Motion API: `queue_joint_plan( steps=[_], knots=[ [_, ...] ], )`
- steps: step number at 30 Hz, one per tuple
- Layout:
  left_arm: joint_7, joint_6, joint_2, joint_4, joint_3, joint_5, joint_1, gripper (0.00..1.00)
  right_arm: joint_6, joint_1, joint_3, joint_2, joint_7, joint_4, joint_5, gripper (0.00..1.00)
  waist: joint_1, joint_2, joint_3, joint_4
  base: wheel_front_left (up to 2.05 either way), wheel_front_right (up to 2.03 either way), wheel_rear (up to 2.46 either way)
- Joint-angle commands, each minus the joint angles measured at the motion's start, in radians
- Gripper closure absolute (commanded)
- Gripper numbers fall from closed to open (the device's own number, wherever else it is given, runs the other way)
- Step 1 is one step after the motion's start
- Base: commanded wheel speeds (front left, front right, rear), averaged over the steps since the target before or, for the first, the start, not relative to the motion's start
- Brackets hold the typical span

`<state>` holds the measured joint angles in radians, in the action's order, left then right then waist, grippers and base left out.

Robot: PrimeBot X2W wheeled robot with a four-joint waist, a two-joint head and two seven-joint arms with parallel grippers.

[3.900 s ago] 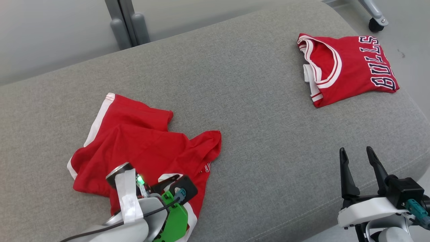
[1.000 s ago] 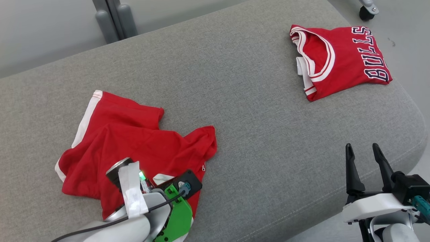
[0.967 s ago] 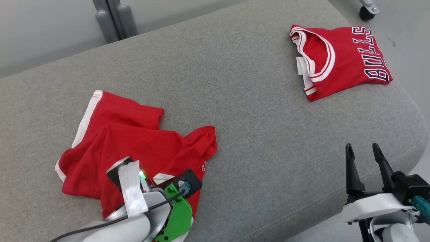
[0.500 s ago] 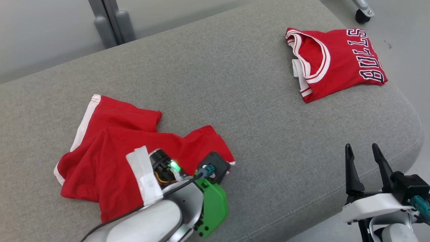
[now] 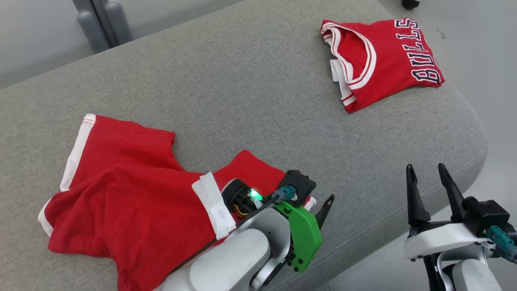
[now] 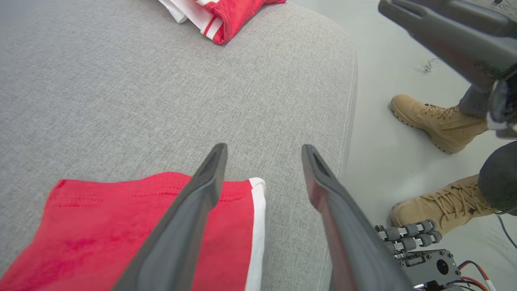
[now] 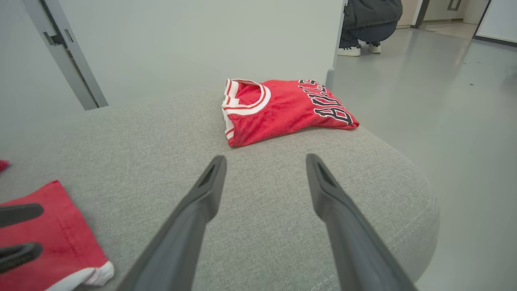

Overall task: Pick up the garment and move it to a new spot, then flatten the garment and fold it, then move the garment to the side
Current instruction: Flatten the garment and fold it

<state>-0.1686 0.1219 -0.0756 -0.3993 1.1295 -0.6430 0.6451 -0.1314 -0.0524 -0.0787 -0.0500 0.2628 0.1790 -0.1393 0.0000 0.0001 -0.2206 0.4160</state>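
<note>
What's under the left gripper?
The red garment's white-trimmed corner on the grey cushion, beneath the open left gripper. In the head view, the left arm hides cloth under it.

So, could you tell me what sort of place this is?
Likely an indoor robot test room: a grey upholstered bench, a smooth grey floor, and a person's tan boots nearby.

I see crumpled red shorts (image 5: 121, 194) lower left on the grey cushion (image 5: 250, 101), a folded red jersey (image 5: 383, 60) upper right, my right gripper (image 5: 425, 167) lower right, jaws apart.
</note>
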Motion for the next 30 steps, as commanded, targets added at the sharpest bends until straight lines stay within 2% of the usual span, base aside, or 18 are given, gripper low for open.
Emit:
queue_joint_plan(
  steps=[1,6,12,17,21,24,26,30],
  knots=[
    [0.030,0.001,0.012,-0.003,-0.014,-0.014,-0.007,0.00,0.002,-0.005,-0.008,-0.001,0.003,0.001,-0.009,0.00,0.0000,-0.0001,-0.008,0.009,0.00,0.00,0.00],
    [0.152,0.048,0.003,0.040,-0.088,-0.043,-0.033,0.00,0.002,0.030,-0.043,-0.001,0.003,-0.002,0.001,0.00,0.0000,-0.0001,0.023,-0.031,0.00,0.00,0.00],
    [0.245,0.165,-0.142,0.170,-0.189,-0.033,-0.121,0.00,0.002,0.061,-0.065,-0.002,0.003,-0.019,0.023,0.00,0.0000,-0.0001,0.088,-0.112,0.00,0.00,0.00],
    [0.306,0.273,-0.277,0.302,-0.276,-0.060,-0.276,0.00,0.002,0.082,-0.074,-0.002,0.002,-0.030,0.048,0.00,0.0000,-0.0001,0.140,-0.180,0.00,0.00,0.00],
    [0.366,0.333,-0.351,0.371,-0.338,-0.092,-0.421,0.00,0.002,0.101,-0.076,-0.002,0.003,-0.035,0.065,0.00,0.0000,-0.0001,0.166,-0.229,0.00,0.00,0.00],
    [0.395,0.354,-0.382,0.403,-0.371,-0.124,-0.528,0.00,0.002,0.119,-0.081,-0.001,0.003,-0.036,0.073,0.00,0.0000,-0.0001,0.182,-0.264,0.00,0.00,0.00],
    [0.406,0.347,-0.395,0.421,-0.382,-0.147,-0.589,0.00,0.002,0.129,-0.082,-0.002,0.003,-0.037,0.079,0.00,0.0000,-0.0001,0.188,-0.285,0.00,0.00,0.00],
    [0.416,0.307,-0.427,0.432,-0.375,-0.158,-0.667,0.00,0.002,0.137,-0.076,-0.001,0.003,-0.040,0.086,0.00,0.0000,-0.0001,0.188,-0.317,0.00,0.00,0.00]
  ],
)
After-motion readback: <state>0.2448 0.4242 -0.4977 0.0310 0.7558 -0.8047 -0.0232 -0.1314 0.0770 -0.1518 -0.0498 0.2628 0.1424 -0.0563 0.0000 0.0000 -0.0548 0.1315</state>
